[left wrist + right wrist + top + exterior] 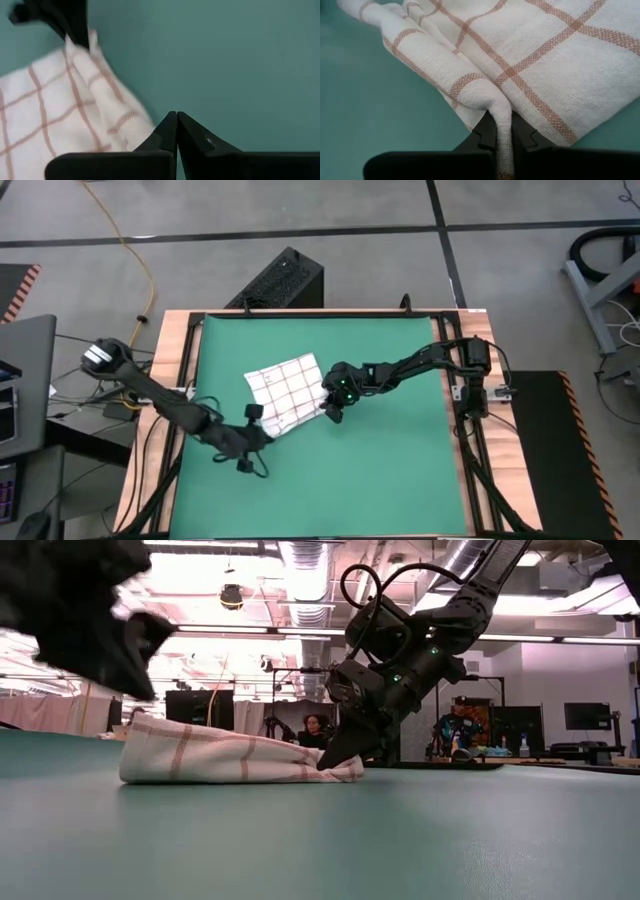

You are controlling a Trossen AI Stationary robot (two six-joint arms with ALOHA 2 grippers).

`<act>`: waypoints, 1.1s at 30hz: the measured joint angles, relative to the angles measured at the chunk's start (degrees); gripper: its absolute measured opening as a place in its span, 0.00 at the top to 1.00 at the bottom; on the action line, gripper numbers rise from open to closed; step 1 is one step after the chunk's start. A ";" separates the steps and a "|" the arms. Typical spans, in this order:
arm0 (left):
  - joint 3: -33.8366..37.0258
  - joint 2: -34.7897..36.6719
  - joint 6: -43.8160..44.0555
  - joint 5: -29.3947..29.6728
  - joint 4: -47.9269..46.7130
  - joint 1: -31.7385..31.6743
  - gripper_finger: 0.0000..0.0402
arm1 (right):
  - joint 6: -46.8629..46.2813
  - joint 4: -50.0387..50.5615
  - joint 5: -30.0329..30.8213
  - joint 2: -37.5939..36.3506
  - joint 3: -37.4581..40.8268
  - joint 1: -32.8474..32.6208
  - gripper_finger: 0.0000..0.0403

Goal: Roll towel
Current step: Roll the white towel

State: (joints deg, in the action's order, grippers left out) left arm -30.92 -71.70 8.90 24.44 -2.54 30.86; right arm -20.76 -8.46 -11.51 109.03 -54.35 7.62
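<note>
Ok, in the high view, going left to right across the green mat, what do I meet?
Left claw, shut and empty beside the towel's edge → towel, white with a red grid → right claw, shut on the towel's right edge → bare green mat.

Towel (530,65): coarse woven cloth, matt, soft folds. Mat (400,470) beneath towel: smooth, matt green. Surface (170,350) edging mat: bare wood. Right pincer (504,142) fingers: matt black plastic.

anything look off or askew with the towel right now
The towel lies skewed on the green mat, its near edge bunched into loose folds, not a neat roll. The right gripper pinches one fold; the left gripper is shut, empty, beside it.
</note>
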 joint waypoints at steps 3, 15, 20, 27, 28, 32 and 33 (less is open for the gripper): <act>-3.33 -6.26 -3.23 -0.12 -2.04 -1.17 1.00 | 0.13 -0.03 -0.01 0.00 -0.02 -0.02 0.92; -7.13 -10.91 -2.19 6.50 -11.71 -2.79 1.00 | 1.20 -0.08 -0.09 0.03 -0.02 -0.04 0.92; -7.12 -10.39 1.18 9.78 -16.54 -3.07 1.00 | 1.29 -0.03 -0.13 0.05 -0.02 -0.04 0.92; -5.43 -10.80 4.35 9.36 -15.06 -3.05 1.00 | 1.29 0.18 -0.19 0.05 -0.02 -0.09 0.92; -4.27 -10.80 4.50 9.36 -13.18 -3.05 1.00 | 1.29 0.23 -0.21 0.05 -0.02 -0.13 0.92; -0.19 -10.80 4.88 9.97 -6.64 -3.05 1.00 | 1.29 0.38 -0.31 0.05 -0.02 -0.15 0.92; 0.71 -10.79 4.90 10.54 -5.60 -3.05 1.00 | 1.29 0.32 -0.32 0.05 -0.02 -0.15 0.92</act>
State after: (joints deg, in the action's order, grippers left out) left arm -30.21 -82.49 13.81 34.98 -8.13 27.81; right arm -19.46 -8.14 -11.83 109.08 -54.37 7.46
